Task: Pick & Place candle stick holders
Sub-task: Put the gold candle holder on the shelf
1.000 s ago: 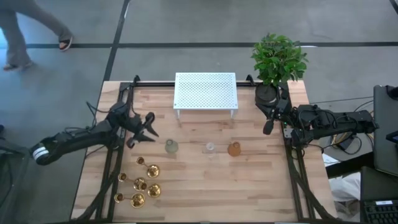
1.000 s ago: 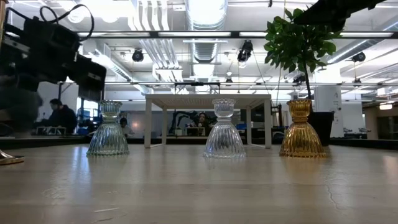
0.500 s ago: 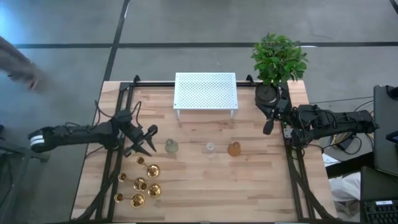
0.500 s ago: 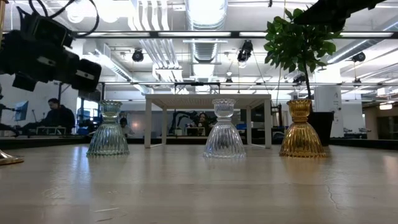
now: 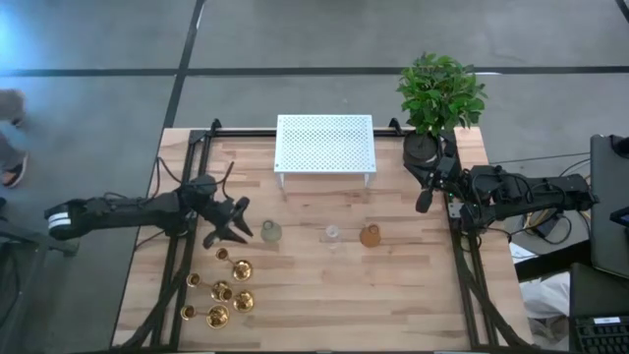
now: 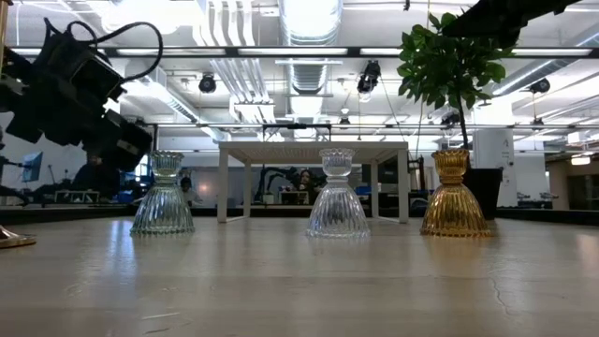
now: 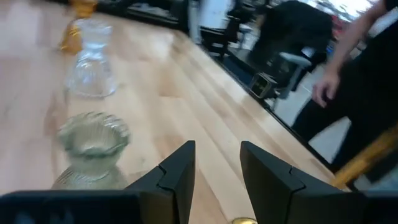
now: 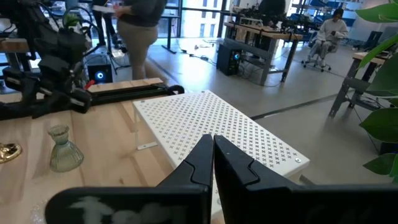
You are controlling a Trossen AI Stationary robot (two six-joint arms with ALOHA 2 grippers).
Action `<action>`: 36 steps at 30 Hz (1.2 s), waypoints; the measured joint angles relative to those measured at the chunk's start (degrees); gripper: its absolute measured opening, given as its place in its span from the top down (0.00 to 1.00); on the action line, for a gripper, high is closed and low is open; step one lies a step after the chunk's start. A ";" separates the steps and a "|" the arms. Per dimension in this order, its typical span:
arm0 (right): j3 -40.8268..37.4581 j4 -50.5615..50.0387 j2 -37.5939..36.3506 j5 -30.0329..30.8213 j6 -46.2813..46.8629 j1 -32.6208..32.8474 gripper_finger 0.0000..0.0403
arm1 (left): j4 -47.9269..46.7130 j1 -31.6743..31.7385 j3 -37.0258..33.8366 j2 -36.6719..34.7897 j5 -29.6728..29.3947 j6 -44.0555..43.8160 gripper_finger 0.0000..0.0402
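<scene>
Several gold candle stick holders [image 5: 223, 291] stand in a cluster on their round bases at the table's near left. One shows at the low view's left edge [image 6: 14, 240] and one at the left wrist view's bottom edge [image 7: 244, 220]. My left gripper [image 5: 236, 224] is open and empty above the table, just far of the cluster and left of the greenish glass holder [image 5: 270, 232]. It also shows in the left wrist view [image 7: 217, 167]. My right gripper [image 5: 424, 202] is shut and empty at the table's right edge, by the plant pot.
Three ribbed glass holders stand in a row mid-table: greenish, clear [image 5: 332, 234] and amber [image 5: 370, 235]. A white perforated rack [image 5: 325, 144] stands at the far middle. A potted plant [image 5: 439, 93] stands at the far right. A person [image 7: 367, 68] stands beyond the table's near edge.
My left gripper has gone toward the table's near edge, closer to the greenish glass holder and the gold cluster, and has turned as the arm came level.
</scene>
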 joint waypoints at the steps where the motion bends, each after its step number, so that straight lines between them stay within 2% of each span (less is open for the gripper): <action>1: 0.00 0.00 0.00 0.00 0.00 -0.02 0.98 | -0.40 0.00 0.00 0.00 -0.26 -1.10 0.68; 4: 0.00 -0.01 0.00 -0.01 0.00 0.00 0.98 | -0.70 -0.04 0.00 -0.04 -1.45 -5.87 0.71; 11: 0.00 0.00 0.00 -0.02 0.00 0.00 0.98 | -1.00 0.04 0.89 -0.15 -13.36 -20.17 0.79; 17: 0.00 0.00 0.02 -0.01 0.00 -0.02 0.98 | -0.59 0.11 8.88 -0.26 -15.12 -22.51 0.79; 22: 0.00 0.00 0.00 0.00 0.00 0.00 0.98 | -3.02 0.14 18.60 -0.26 -14.82 -21.66 0.79; 26: 0.00 0.00 0.02 -0.02 0.00 -0.02 0.98 | -17.60 0.15 30.57 -0.22 -13.17 -17.81 0.79; 29: 0.00 -0.02 0.00 -0.02 0.00 -0.02 0.98 | -37.75 0.00 41.83 0.83 -13.81 -10.26 0.79; 33: 0.00 -0.01 0.02 -0.01 0.00 -0.01 0.98 | -63.68 -0.62 56.98 3.65 -18.16 -3.19 0.79; 36: 0.00 0.00 0.00 0.00 0.00 0.00 0.98 | -77.18 -1.65 65.62 5.63 -21.98 -1.55 0.79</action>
